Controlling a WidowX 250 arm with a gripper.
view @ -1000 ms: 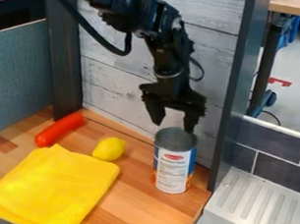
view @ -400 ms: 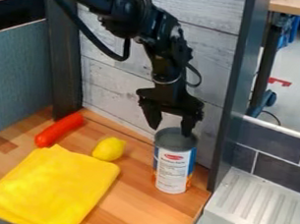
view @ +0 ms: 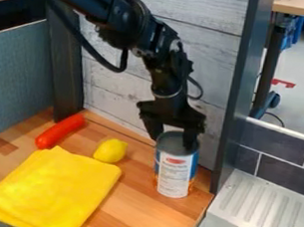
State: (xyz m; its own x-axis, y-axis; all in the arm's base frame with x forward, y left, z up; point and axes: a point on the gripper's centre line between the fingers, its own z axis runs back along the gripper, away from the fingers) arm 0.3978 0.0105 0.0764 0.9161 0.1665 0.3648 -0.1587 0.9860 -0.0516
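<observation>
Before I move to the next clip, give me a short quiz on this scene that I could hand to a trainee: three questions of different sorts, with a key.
1. True or false: the claw is at the top of the tin can, with its fingers apart.

2. Multiple choice: what lies nearest to the lemon?
a) the tin can
b) the folded yellow cloth
c) the blue panel

3. Fill in the blank: the long, rounded thing farther back on the wooden counter than the cloth is ____ in colour.

Key: 1. true; 2. b; 3. red
</observation>
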